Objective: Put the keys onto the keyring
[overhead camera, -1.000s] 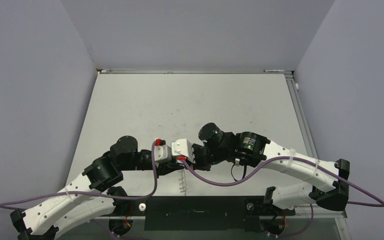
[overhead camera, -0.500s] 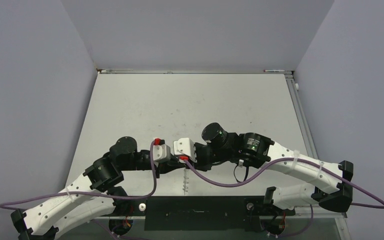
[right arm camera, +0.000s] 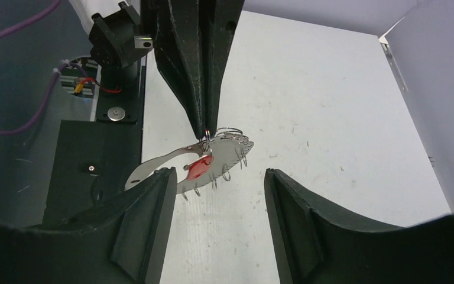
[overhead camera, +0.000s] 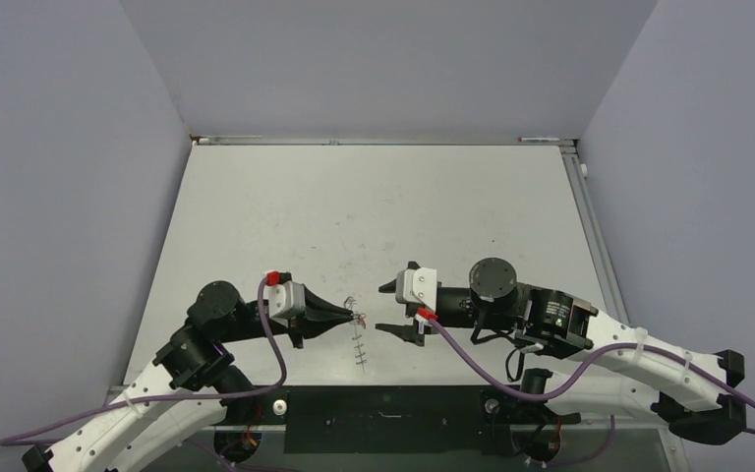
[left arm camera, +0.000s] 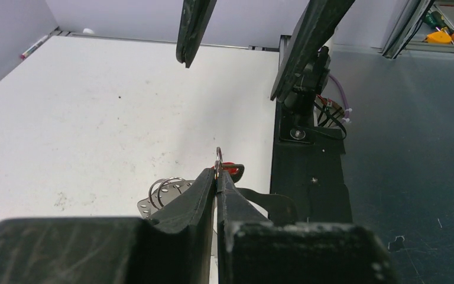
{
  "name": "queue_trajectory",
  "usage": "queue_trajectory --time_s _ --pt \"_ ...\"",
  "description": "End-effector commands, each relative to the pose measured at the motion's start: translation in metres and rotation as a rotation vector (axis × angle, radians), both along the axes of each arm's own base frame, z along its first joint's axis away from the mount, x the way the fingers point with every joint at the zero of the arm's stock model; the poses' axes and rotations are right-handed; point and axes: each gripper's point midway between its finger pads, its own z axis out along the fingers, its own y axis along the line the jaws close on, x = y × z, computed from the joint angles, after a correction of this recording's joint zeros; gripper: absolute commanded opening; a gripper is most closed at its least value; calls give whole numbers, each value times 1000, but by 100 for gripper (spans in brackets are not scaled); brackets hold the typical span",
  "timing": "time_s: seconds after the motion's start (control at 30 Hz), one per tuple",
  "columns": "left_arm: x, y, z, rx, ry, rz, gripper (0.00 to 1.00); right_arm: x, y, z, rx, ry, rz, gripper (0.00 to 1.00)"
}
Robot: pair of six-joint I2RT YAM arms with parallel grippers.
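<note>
Left hand [overhead camera: 357,318]: clenched, fingertips pressed flat together with no gap. It pinches a small wire loop [right arm camera: 206,138] at the rim of the keyring.
Right hand [overhead camera: 383,308]: released, fingers spread wide with nothing between them. It points at the left hand and stands apart from it.
Hand alignment: the two hands face each other tip to tip above the near middle of the desk [overhead camera: 374,206]. The keyring lies in the gap between them.
Keyring [right arm camera: 224,155]: a flat, bright silvery metal piece with several small wire loops around its rim. It hangs below the left fingertips. The overhead view shows it edge-on as a thin line running toward the near desk edge. Its lower end hangs clear of the desk.
Key [right arm camera: 198,168]: small, with a red head. It sits directly under the pinched loop and against the face of the keyring. The blade is too small to make out. It cannot be told whether it is threaded on a loop.
Base plate [overhead camera: 383,418]: a black strip along the near desk edge between the arm bases, just beyond the keyring's lower end in the right wrist view.
Cables [overhead camera: 275,344]: one purple cable loops from each wrist to the near edge.
</note>
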Motion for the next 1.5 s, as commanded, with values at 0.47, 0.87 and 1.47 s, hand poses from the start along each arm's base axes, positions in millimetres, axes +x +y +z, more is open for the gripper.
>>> queue_trajectory --time_s 0.47,0.87,1.47 --pt "-15 1 29 -110 -71 -77 0 6 20 -2 112 93 134 35" --pt "-15 1 28 -105 -67 -75 0 -8 25 -9 86 128 239 33" --pt "-15 0 27 -102 -64 -80 0 -5 33 -9 81 131 255 25"
